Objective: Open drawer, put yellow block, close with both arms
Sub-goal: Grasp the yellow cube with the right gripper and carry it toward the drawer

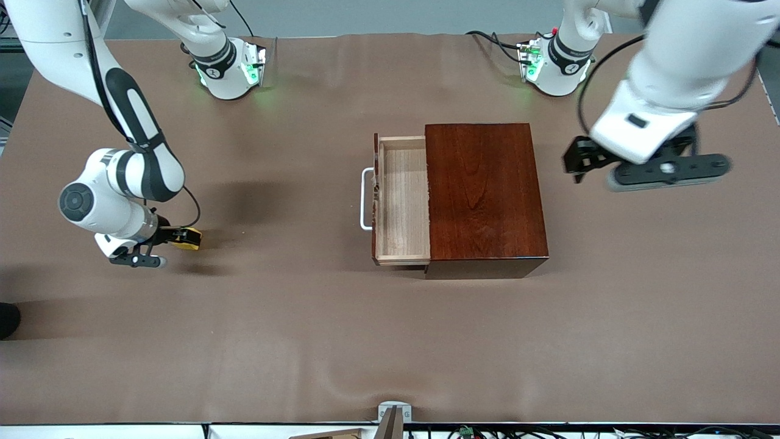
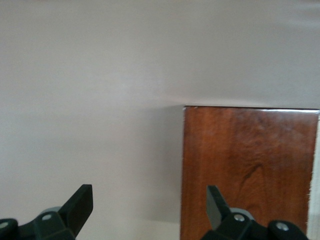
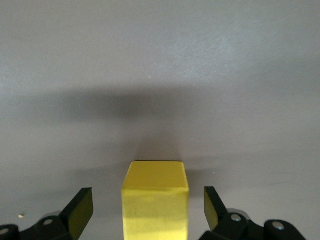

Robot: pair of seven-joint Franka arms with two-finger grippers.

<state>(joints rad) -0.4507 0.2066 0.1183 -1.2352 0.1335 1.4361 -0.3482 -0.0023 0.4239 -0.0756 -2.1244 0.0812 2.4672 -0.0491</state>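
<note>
From my station I see the glossy reddish-brown wooden box sitting near the middle of the brown desk. Its pale light-wood drawer tray is pulled out toward the right arm's end of the desk, the inside bare, with the white U-shaped bar handle on its dark front.

My right arm's black two-finger gripper is down at the desk near the right arm's end, well apart from the box. The small bright yellow block rests on the desk between its jaws. In the right wrist view the jaws stand spread, one on each side of the block, with a gap showing between each finger and the block's faces, so I do not read it as pinched.

My left arm's black two-finger gripper hangs in the air over the desk, just beside the box on the left arm's end. In the left wrist view its jaws are spread wide with nothing between them, and below them I see the edge of the box top and bare desk.
</note>
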